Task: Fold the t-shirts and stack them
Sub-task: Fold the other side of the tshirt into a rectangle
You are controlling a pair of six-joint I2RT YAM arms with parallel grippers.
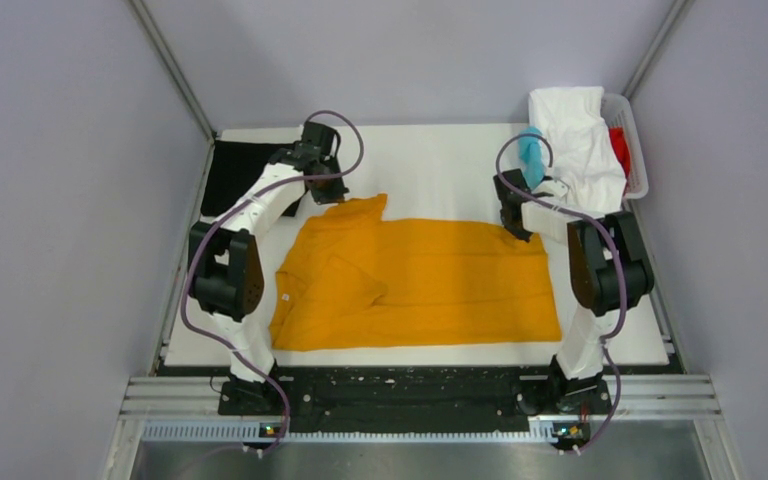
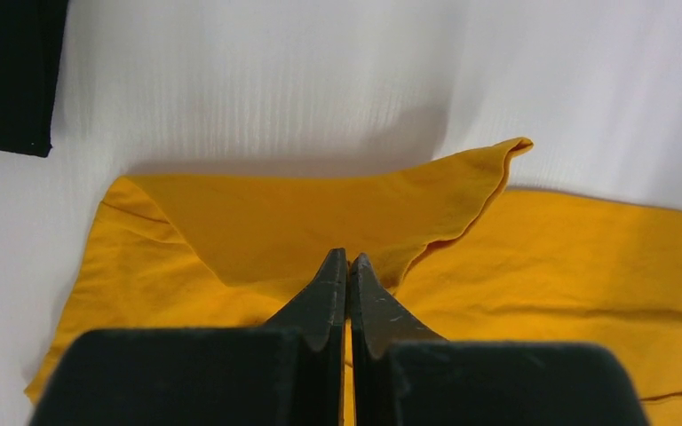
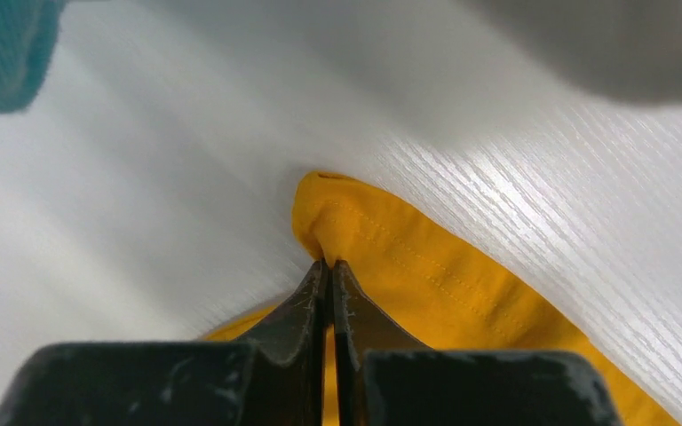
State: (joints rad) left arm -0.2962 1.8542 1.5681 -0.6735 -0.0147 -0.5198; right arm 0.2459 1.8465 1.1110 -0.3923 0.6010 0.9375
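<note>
Silver rail (image 1: 660, 390) at near edge of counter (image 1: 430, 160) carries both arm bases. Just beyond it, mustard-orange t-shirt (image 1: 430, 285) lies spread across the middle of the counter, closer to the near edge than the far one. Collar end is toward the left edge, hem toward the right edge. One sleeve is folded in over the body on the left part, and the cloth is wrinkled there.

Left gripper (image 1: 328, 190) is at the shirt's far-left corner, jaws pressed together and pinching orange cloth. Left wrist view shows a flap of the shirt raised off the counter ahead of the tips, its edge curling up, with shadow under it.

Right gripper (image 1: 515, 228) is at the shirt's far-right corner, jaws pressed together on the hem corner. Right wrist view shows the stitched hem bunched right at the tips, with orange cloth in the thin slit between them.

Black t-shirt (image 1: 235, 175) lies folded flat at the far-left corner, apart from the orange one, with bare counter between.

White basket (image 1: 643, 170) stands at the far-right corner. White t-shirt (image 1: 575, 140) is heaped over it, draping down the side facing the right gripper. Teal t-shirt (image 1: 532, 155) pokes out at the left of the white one, just beside the right arm's cable. Red t-shirt (image 1: 620, 150) shows inside the basket, right of the white one, mostly covered.
</note>
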